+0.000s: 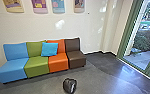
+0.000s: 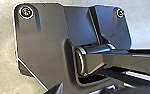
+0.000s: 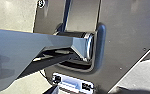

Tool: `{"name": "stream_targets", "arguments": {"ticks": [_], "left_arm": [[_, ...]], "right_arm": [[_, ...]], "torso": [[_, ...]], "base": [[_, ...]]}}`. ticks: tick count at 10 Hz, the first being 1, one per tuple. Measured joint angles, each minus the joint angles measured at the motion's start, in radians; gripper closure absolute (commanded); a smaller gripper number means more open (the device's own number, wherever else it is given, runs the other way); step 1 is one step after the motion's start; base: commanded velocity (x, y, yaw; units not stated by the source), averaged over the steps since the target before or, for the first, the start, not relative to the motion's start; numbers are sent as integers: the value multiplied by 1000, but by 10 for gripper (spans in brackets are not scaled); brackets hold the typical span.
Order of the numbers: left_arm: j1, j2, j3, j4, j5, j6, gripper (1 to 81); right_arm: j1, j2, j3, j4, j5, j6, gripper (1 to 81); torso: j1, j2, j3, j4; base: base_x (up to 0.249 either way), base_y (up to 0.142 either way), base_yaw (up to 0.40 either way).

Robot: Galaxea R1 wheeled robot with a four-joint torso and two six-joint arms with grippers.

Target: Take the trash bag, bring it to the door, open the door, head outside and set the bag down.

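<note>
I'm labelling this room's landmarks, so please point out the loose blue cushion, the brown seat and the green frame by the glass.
Blue cushion (image 1: 49, 49): head view, middle of its front.
Brown seat (image 1: 76, 57): head view, its sitting surface.
Green frame (image 1: 129, 30): head view, its upright at the left.

Head view: bright, daylight beyond tall glass panes (image 1: 140, 47) | glowing white patches on wall (image 1: 28, 26) | bluish glare on floor (image 1: 101, 81) near panes | left wrist view: blue sheen across dark plate (image 2: 46, 47)
</note>
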Motion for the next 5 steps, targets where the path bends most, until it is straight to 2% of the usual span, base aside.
{"name": "stream_targets", "arguments": {"ticks": [5], "left_arm": [[0, 0, 0, 0, 0, 0, 10]], "right_arm": [[0, 0, 0, 0, 0, 0, 10]], "torso": [[0, 0, 0, 0]], "base": [[126, 0, 0]]}}
